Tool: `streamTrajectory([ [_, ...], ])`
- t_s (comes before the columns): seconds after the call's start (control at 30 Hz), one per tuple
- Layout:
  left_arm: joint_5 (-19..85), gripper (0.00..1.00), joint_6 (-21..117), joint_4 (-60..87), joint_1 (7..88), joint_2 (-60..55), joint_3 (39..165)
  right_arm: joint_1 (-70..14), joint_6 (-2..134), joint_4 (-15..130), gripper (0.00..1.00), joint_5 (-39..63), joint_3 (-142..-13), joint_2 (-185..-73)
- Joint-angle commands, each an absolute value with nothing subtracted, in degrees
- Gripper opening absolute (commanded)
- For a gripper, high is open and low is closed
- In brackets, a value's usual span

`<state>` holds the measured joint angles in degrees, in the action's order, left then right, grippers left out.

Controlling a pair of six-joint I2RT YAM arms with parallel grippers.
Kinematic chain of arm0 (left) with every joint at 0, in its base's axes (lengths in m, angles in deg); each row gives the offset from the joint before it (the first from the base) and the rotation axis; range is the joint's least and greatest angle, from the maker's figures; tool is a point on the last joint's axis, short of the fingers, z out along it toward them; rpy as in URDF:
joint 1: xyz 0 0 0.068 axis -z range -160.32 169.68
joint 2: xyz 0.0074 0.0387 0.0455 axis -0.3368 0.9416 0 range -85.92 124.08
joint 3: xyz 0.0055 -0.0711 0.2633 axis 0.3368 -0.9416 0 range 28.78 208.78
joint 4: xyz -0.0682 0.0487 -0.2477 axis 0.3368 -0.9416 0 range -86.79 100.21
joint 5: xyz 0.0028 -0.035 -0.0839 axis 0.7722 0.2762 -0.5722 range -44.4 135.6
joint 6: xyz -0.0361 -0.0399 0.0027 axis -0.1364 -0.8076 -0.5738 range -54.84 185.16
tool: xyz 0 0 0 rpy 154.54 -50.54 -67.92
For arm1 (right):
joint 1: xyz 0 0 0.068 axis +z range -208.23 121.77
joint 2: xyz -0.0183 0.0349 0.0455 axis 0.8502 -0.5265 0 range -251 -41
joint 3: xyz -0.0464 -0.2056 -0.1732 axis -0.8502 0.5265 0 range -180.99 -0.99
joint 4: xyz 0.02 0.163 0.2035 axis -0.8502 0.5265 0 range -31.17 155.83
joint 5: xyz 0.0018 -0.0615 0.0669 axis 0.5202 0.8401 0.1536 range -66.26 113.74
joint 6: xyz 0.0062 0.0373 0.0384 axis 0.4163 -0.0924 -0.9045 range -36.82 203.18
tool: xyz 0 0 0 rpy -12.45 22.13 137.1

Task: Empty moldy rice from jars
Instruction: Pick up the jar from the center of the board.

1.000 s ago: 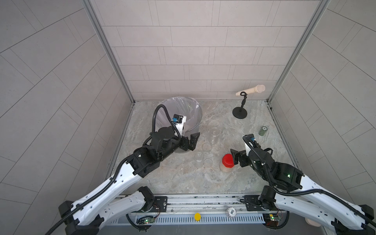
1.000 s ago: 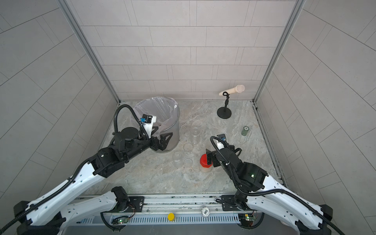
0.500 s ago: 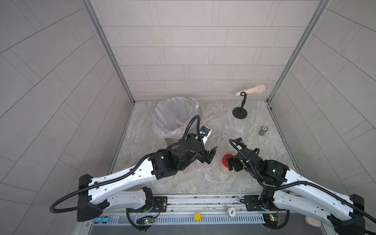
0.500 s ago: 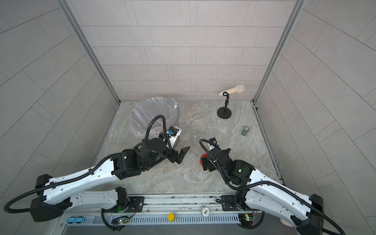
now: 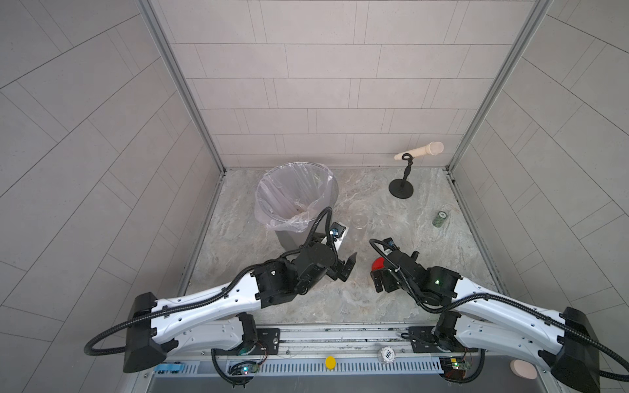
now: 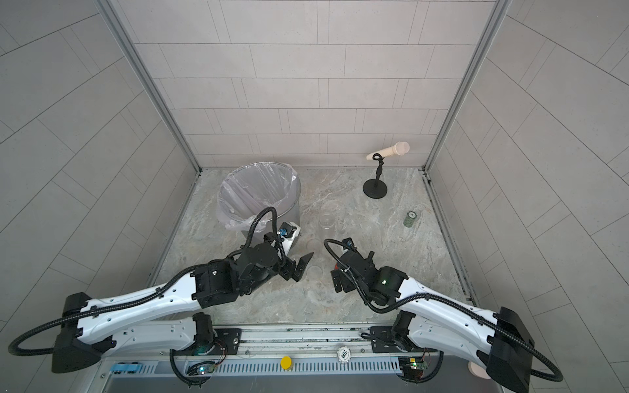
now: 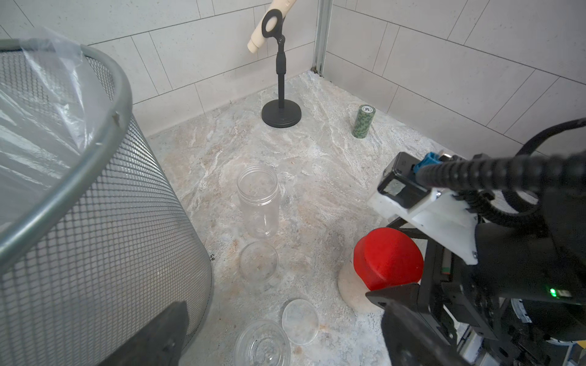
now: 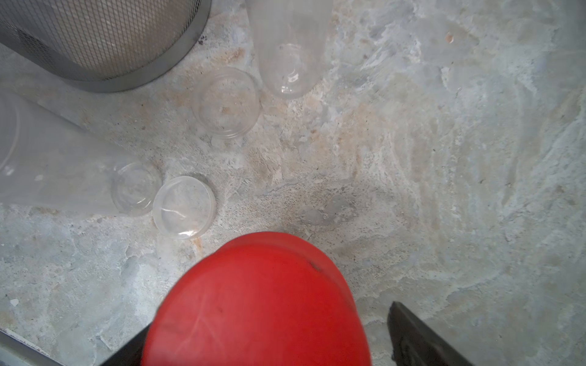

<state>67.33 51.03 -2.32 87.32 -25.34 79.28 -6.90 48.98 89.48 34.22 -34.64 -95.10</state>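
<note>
Locate the left gripper [image 5: 347, 268] at frame centre in both top views, just below and right of the mesh bin [image 5: 289, 238]. Note fingers spread wide apart, nothing clamped between them.

Locate the right gripper [image 8: 271, 315] right of centre in both top views. Note jaws fully parted, straddling the red-lidded jar [image 7: 388, 263]. In the right wrist view, observe the red lid filling the lower centre, with a clear gap to the finger [image 8: 421, 336] at lower right. Contact on the opposite side not determinable: that finger mostly hidden behind the lid.

Find the moldy rice [image 7: 348, 286] inside the red-lidded jar, as a pale beige mass visible through the wall beneath the lid, lower right of the left wrist view. Lid seated on the jar.

Identify two open clear jars, both see-through and empty:
- Tall clear jar [image 7: 258, 199]: upright at centre of the left wrist view, between bin and red-lidded jar.
- Second clear jar [image 7: 263, 345]: at the bottom edge of the same view, mouth upward, close to the bin.

Identify two loose lids lying flat on the table [image 5: 323, 306]:
- First clear lid [image 7: 258, 261]: just below the tall clear jar in frame.
- Second clear lid [image 7: 299, 321]: just beside the second clear jar.

Elsewhere, in the upper right of the table in both top views:
- Black stand [image 5: 401, 189], with a beige cylinder clipped at its top.
- Green cylinder [image 5: 441, 218]: upright near the right wall, well apart from the jars.
</note>
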Motion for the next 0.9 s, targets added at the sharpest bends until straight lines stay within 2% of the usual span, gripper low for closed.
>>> streamTrajectory([
  [0.0, 68.3, 1.00, 50.8, 1.2, 87.6, -27.2, 77.4, -7.0, 47.0, 89.0, 0.99, 34.2, -35.0, -96.3],
  [0.27, 69.2, 1.00, 52.8, 2.9, 88.2, -27.8, 75.8, -7.0, 46.2, 88.3, 0.91, 34.1, -34.8, -98.9],
  [0.43, 69.6, 1.00, 54.9, 4.1, 88.7, -28.1, 75.1, -7.1, 45.6, 88.6, 0.78, 35.1, -34.3, -99.0],
  [0.6, 69.3, 1.00, 58.0, 6.3, 88.9, -28.3, 74.2, -7.4, 45.6, 89.0, 0.60, 35.7, -34.4, -97.8],
  [0.7, 67.0, 1.00, 61.1, 7.9, 88.9, -28.8, 73.3, -8.6, 46.8, 90.0, 0.54, 35.7, -36.1, -96.2],
  [0.87, 66.8, 1.00, 66.0, 10.2, 88.9, -30.4, 71.9, -13.2, 48.8, 93.0, 0.51, 31.7, -43.5, -94.3],
])
